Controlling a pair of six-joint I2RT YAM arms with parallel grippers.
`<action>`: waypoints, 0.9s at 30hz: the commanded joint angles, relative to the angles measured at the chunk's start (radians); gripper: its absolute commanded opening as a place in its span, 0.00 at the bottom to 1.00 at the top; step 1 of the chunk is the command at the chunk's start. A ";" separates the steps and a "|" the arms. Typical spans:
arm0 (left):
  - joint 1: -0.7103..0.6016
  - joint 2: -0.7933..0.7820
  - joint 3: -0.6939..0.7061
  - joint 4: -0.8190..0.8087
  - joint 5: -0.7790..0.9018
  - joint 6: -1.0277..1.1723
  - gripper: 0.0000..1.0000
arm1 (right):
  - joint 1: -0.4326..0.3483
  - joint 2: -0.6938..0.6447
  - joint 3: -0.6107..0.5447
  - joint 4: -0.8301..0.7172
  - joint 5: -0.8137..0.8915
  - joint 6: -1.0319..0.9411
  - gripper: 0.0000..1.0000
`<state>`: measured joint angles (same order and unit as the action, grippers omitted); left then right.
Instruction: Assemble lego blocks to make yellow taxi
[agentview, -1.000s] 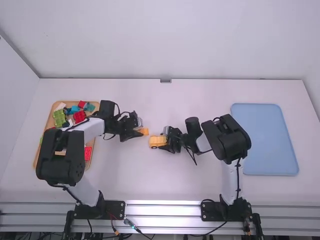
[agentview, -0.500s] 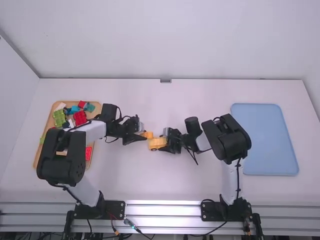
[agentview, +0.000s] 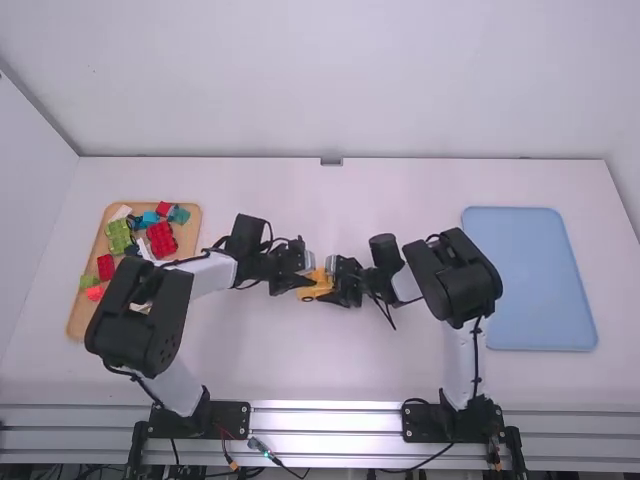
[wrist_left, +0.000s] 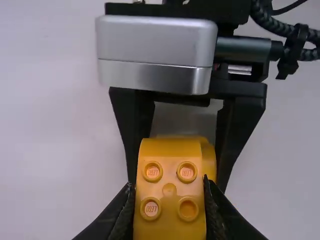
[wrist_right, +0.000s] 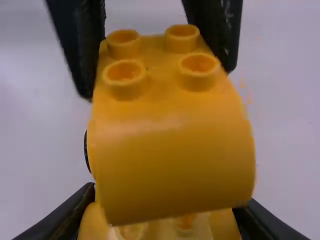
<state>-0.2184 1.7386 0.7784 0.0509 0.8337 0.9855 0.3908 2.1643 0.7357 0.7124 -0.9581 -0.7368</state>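
Left hand (wrist_left: 169, 197): closed on curved yellow plastic block (wrist_left: 170, 191) with 4 top studs (wrist_left: 187, 172).
Right hand (wrist_right: 165, 202): closed on wheeled yellow plastic base (wrist_right: 97, 227), over middle of white tabletop (agentview: 300, 365).
Block on base: cannot tell if seated; square up edges, then press evenly.
Base: brace firmly; risk of 1 side catching if tilted.

This looks like a robotics lab, or a workcell in one: a left arm (agentview: 140, 315) and a right arm (agentview: 458, 275) stand on black mounting plates (agentview: 225, 420) along a ribbed metal rail (agentview: 325, 408), with loose cables (agentview: 425, 463) beside it, and plain white walls (agentview: 330, 80) border the white table (agentview: 330, 365)
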 joint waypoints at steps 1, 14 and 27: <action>0.006 -0.008 -0.015 -0.002 -0.013 -0.037 0.02 | 0.002 0.009 0.005 -0.010 0.039 0.007 0.32; 0.009 0.025 -0.047 0.071 0.039 -0.054 0.02 | 0.003 0.009 0.005 0.005 0.038 0.034 0.32; 0.009 0.068 -0.048 0.101 0.038 -0.054 0.02 | 0.003 0.009 0.005 0.013 0.039 0.037 0.32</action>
<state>-0.2077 1.7885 0.7448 0.1513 0.8452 0.9382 0.3908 2.1643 0.7357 0.7330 -0.9379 -0.7074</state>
